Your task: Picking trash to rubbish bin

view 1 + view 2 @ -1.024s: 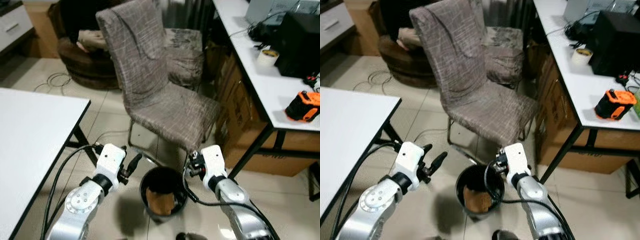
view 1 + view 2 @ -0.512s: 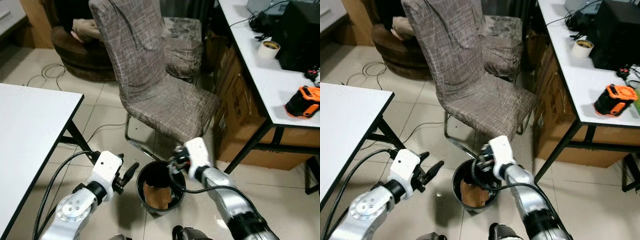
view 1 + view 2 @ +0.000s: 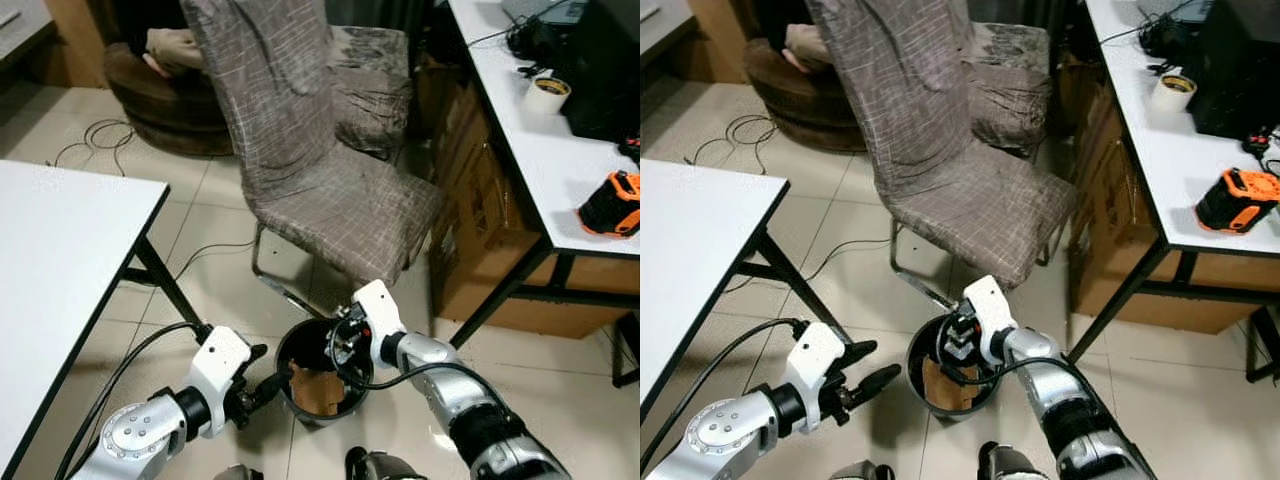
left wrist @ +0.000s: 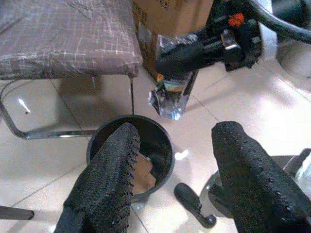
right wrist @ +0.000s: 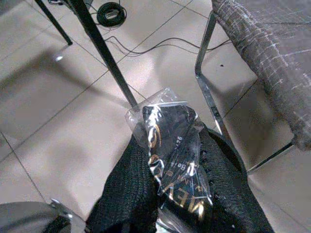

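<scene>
A black rubbish bin [image 3: 318,380] stands on the tiled floor [image 3: 220,240], just in front of a grey cloth chair [image 3: 320,170]. A brown piece of card [image 3: 316,392] lies inside the bin. The right tool [image 4: 187,51] is over the bin's rim, on the side near the chair. Its two black fingers [image 5: 126,194] are clenched on a shiny clear wrapper [image 5: 174,165] with black and gold print. The wrapper hangs down above the bin's mouth and has not dropped in. The left tool [image 3: 865,378] is low beside the bin, on the side away from the chair. Its fingers [image 4: 109,179] are spread apart and hold nothing. A white worktop [image 3: 60,260] stands to the left of the bin. Another white worktop [image 3: 540,150] stands to the right of the chair, with an orange and black thing [image 3: 612,205] and a roll of tape [image 3: 546,95] on it. A brown box [image 3: 500,260] sits under that worktop.
</scene>
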Robot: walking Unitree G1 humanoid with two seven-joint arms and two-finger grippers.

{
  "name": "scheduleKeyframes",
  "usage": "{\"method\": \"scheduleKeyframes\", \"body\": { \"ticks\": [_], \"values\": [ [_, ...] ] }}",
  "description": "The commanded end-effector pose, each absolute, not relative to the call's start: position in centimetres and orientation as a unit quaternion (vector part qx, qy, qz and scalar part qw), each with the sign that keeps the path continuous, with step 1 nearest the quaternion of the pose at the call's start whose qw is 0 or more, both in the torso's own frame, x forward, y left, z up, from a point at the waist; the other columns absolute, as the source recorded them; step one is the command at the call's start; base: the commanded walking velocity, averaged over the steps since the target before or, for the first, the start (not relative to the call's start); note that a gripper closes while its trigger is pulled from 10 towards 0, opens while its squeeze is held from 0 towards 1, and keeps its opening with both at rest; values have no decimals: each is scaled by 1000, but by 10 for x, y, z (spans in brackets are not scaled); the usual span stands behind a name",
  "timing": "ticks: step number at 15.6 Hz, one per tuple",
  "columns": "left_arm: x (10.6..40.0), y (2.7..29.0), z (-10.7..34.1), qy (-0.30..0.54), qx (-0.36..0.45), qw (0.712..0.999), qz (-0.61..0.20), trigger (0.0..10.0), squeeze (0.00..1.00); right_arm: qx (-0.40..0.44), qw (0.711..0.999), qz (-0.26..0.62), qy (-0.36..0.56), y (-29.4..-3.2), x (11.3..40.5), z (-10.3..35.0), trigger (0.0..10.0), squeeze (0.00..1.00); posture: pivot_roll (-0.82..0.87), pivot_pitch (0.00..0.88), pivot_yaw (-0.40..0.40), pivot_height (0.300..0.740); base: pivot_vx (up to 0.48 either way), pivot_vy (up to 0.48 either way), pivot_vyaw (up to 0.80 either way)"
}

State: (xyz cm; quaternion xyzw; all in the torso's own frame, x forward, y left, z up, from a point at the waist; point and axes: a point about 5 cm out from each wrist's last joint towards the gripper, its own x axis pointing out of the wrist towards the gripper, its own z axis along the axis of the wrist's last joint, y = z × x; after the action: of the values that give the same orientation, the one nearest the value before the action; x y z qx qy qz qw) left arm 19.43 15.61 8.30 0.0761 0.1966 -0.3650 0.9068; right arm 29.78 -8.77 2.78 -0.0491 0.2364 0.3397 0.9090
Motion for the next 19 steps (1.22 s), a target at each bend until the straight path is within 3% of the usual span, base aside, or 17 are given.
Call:
{"method": "scheduleKeyframes", "body": {
  "ticks": [1,4,15,17,19],
  "values": [
    [193,153,83,201,79,901,-376,10000,0,-53,914,329,233,-94,301,29,10000,0,-48,171,-21,740,0,0,0],
    [197,143,81,204,70,899,-382,10000,0,-62,924,306,222,-103,307,30,10000,0,-52,171,-21,740,0,0,0],
    [203,139,80,196,77,904,-373,10000,0,-39,943,285,166,-99,321,46,10000,0,-51,167,-34,740,0,0,0],
    [204,138,80,193,80,904,-372,10000,0,-37,943,288,160,-99,322,47,10000,1000,-48,168,-41,740,0,0,0],
    [205,139,80,192,77,906,-368,10000,0,-30,944,287,160,-99,323,48,10000,1000,-48,168,-41,740,0,0,0]
  ]
}}
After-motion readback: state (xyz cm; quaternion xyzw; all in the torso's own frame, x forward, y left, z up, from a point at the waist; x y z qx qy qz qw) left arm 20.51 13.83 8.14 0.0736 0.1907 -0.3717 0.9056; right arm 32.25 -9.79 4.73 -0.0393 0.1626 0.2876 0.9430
